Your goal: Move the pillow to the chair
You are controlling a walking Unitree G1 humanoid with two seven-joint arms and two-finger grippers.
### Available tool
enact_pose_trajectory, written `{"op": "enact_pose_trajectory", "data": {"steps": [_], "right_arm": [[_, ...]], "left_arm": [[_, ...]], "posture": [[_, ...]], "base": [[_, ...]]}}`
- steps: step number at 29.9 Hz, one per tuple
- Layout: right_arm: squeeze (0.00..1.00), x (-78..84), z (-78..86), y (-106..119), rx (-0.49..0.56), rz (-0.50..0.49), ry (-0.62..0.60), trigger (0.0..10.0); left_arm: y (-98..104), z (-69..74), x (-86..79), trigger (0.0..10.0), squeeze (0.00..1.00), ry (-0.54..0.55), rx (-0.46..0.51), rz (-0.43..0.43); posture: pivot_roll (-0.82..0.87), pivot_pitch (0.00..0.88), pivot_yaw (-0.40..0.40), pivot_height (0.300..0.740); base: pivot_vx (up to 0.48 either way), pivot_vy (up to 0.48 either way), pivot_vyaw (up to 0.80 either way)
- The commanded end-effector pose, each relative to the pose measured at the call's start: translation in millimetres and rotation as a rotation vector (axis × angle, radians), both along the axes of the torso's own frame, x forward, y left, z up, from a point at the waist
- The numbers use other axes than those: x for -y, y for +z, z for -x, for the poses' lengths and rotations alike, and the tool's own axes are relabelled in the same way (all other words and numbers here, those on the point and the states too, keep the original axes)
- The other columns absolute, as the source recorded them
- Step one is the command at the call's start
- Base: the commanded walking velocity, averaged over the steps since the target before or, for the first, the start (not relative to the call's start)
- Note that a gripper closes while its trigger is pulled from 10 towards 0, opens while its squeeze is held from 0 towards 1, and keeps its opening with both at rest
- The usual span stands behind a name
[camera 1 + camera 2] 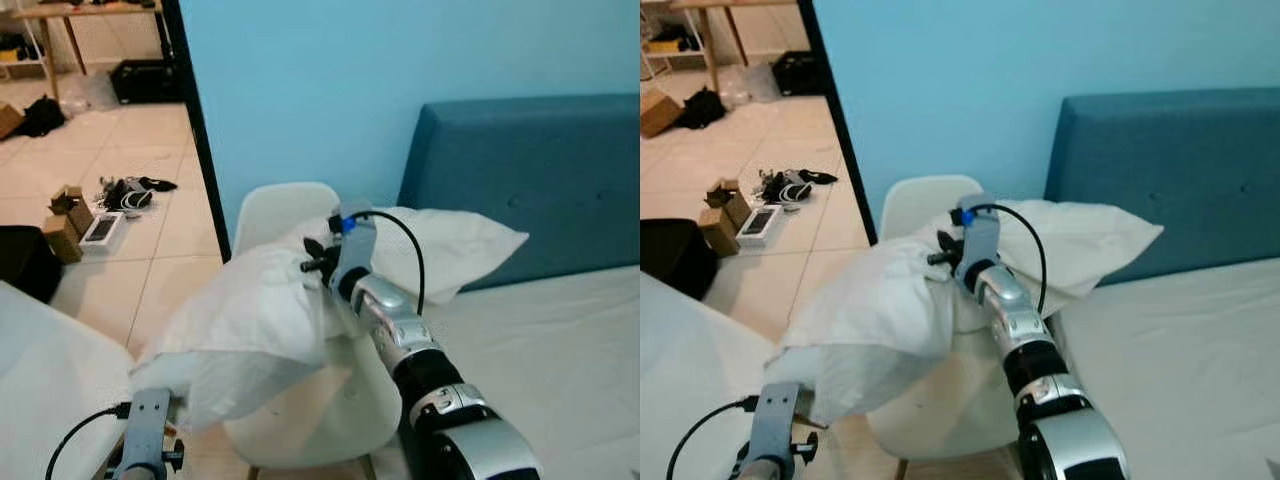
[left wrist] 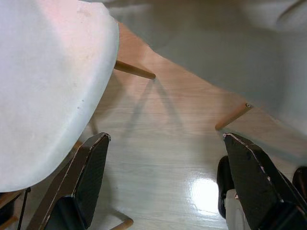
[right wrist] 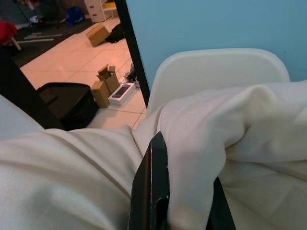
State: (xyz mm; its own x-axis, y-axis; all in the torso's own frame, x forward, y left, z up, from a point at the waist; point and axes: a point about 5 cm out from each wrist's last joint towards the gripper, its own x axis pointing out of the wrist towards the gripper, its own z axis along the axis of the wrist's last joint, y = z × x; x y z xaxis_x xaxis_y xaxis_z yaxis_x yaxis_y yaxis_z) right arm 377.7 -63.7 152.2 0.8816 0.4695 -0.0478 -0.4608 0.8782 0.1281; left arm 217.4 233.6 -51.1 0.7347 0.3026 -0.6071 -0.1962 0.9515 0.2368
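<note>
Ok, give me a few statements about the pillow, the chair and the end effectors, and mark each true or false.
1. The right end effector is shut on the white pillow. True.
2. The pillow is held over the white chair. True.
3. The left end effector grips the pillow. False: it is open, with wooden floor between its fingers.
4. The bed's headboard is red. False: it is blue.
5. A second pillow leans against the headboard. True.
</note>
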Motion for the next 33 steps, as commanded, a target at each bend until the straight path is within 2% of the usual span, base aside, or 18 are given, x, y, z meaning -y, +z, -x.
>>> {"op": "enact_pose_trajectory", "data": {"steps": [1,3,7,12,15,27,31,33], "right_arm": [[0.0,-7.1,-4.5,19.6,0.056,-0.02,0.024,10.0],[0.0,-8.5,-4.0,17.8,0.048,-0.009,0.032,10.0],[0.0,-15.8,1.5,-4.1,-0.059,0.065,0.049,10.0],[0.0,-16.3,3.5,-14.1,-0.106,0.096,0.049,10.0],[0.0,-13.8,5.4,-25.3,-0.16,0.147,0.032,10.0],[0.0,-15.6,9.1,-34.9,-0.232,0.143,0.038,10.0],[0.0,-16.2,9.8,-36.9,-0.25,0.146,0.039,10.0],[0.0,-16.9,10.2,-37.7,-0.256,0.146,0.04,10.0]], "left_arm": [[-5.8,7.3,1.9,10.0,0.0,-0.006,-0.039,0.009],[-5.8,6.9,3.0,10.0,0.0,-0.009,-0.039,0.01],[-6.9,6.3,8.6,10.0,0.0,-0.015,-0.039,0.021],[-8.0,7.9,9.5,10.0,0.0,-0.021,-0.045,0.018],[-9.2,9.7,10.2,10.0,0.0,-0.025,-0.05,0.016],[-10.5,13.0,7.4,10.0,0.0,-0.005,-0.059,0.01],[-8.6,9.6,7.8,10.0,0.0,0.007,-0.044,0.022],[-6.7,5.7,9.2,10.0,0.0,0.036,-0.02,0.066]], "posture": [[-0.07,0.027,0.011,0.725],[-0.07,0.027,0.011,0.72],[-0.07,0.035,0.006,0.695],[-0.07,0.036,0.006,0.68],[-0.07,0.042,0.006,0.66],[-0.07,0.052,0.01,0.605],[-0.08,0.054,0.011,0.585],[-0.08,0.054,0.012,0.575]], "base": [[0.0,0.0,0.0],[0.0,0.0,0.0],[0.0,0.0,0.0],[0.0,0.0,0.0],[0.0,0.0,0.0],[0.0,0.0,0.0],[0.0,0.0,0.0],[0.0,0.0,0.0]]}}
